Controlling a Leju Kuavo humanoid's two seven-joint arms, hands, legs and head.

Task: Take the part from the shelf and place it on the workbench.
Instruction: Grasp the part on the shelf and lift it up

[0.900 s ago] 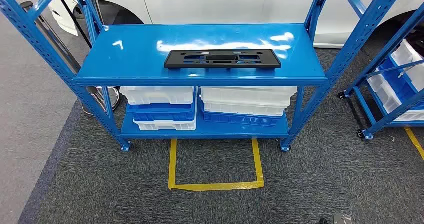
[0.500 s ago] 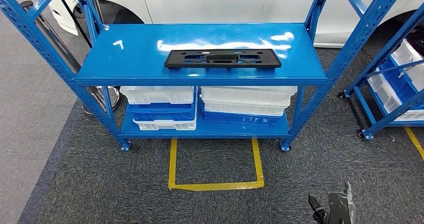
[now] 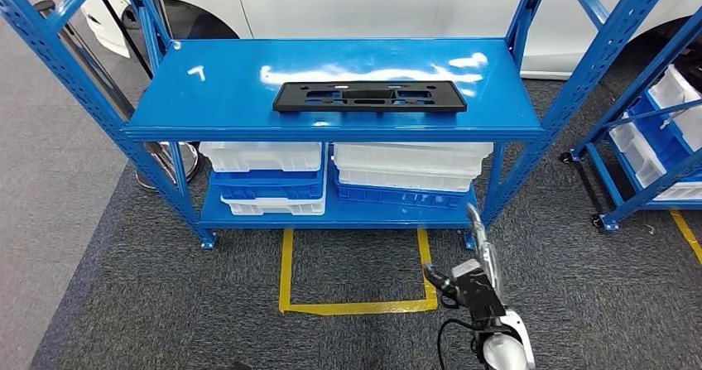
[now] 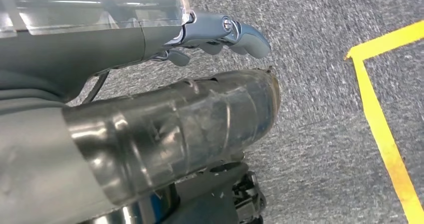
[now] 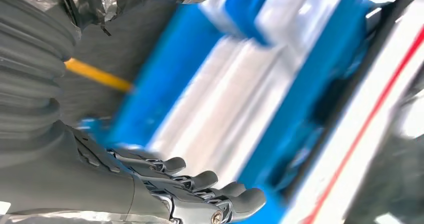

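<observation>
The part [image 3: 369, 96] is a long flat black plastic plate with cut-outs, lying flat near the front of the blue rack's upper shelf [image 3: 215, 88]. My right hand [image 3: 468, 283] is raised low in front of the rack's right leg, well below and to the right of the part. In the right wrist view this hand [image 5: 165, 189] has its fingers [image 5: 235, 201] stretched out and holds nothing, with the blurred rack and bins ahead. My left hand [image 4: 150, 38] hangs over the grey carpet, fingers [image 4: 240, 33] loosely extended and empty.
White and blue bins [image 3: 397, 171] are stacked on the lower shelf. A yellow tape square [image 3: 356, 306] marks the carpet in front. A second blue rack [image 3: 654, 138] with bins stands at right, a white car [image 3: 372, 6] behind, a chrome post base [image 3: 165, 167] at left.
My right arm has risen from the bottom edge of the head view up toward the rack's lower right corner. The part and rack have not moved.
</observation>
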